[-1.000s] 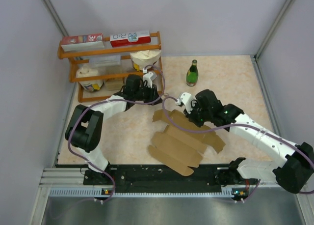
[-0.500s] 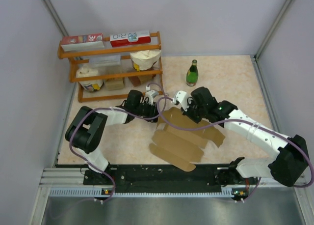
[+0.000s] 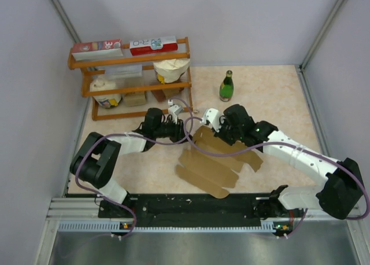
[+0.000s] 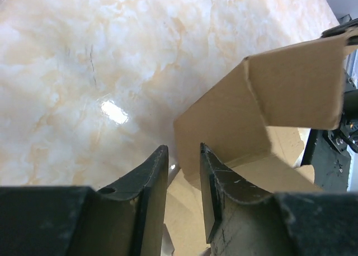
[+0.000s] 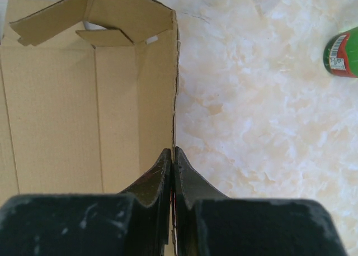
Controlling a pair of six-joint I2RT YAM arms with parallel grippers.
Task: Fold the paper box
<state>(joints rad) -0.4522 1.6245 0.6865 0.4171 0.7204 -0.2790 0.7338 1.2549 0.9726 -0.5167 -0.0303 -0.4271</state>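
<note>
The paper box (image 3: 211,166) is a brown cardboard sheet, partly folded, in the middle of the table. Its far side stands raised. My right gripper (image 3: 218,133) is at that raised side. In the right wrist view it (image 5: 174,151) is shut on the top edge of an upright wall of the box (image 5: 56,116). My left gripper (image 3: 184,126) is at the box's far left corner. In the left wrist view it (image 4: 182,148) stands open by a narrow gap. A bent flap of the box (image 4: 291,83) rises just beyond its fingertips.
A wooden shelf rack (image 3: 133,74) with cartons and bags stands at the back left, close behind my left arm. A green bottle (image 3: 226,85) stands at the back centre and also shows in the right wrist view (image 5: 342,52). Grey walls close in both sides.
My left gripper has come away from the shelf and moved towards the front of the table, up to the box's corner. My right gripper shifted a little with the box wall in it.
</note>
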